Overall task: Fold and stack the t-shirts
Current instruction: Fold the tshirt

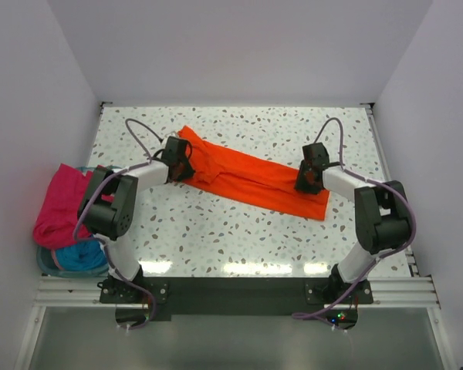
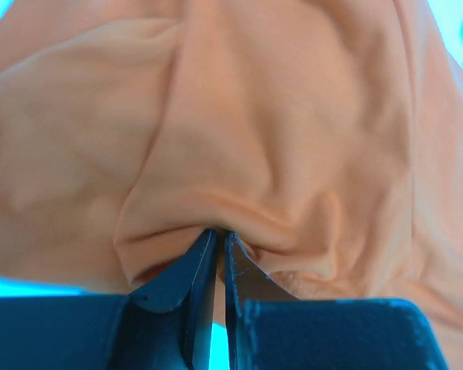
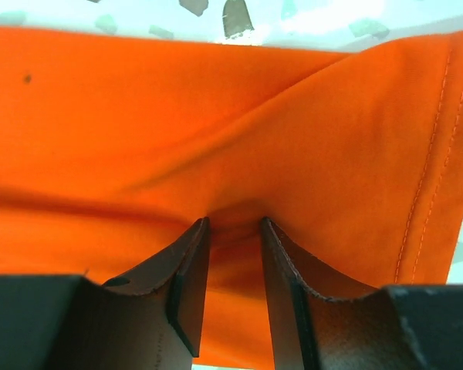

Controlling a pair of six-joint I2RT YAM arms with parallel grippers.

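Note:
The orange t-shirt (image 1: 247,177) lies as a long folded strip slanting across the speckled table, from far left to near right. My left gripper (image 1: 184,166) is at its left end, and its jaws (image 2: 216,231) are shut on a pinch of the orange cloth (image 2: 278,139). My right gripper (image 1: 305,183) is at the right end near the hem. Its jaws (image 3: 233,222) stand a little apart with the orange cloth (image 3: 216,116) lying under the tips, not held. The magenta-pink t-shirt (image 1: 58,204) and some teal-blue cloth (image 1: 81,258) sit at the left.
A pale blue plastic tub (image 1: 46,266) stands off the table's left edge and holds the pink and teal cloth. White walls close in the left, far and right sides. The arm bases stand at the near edge.

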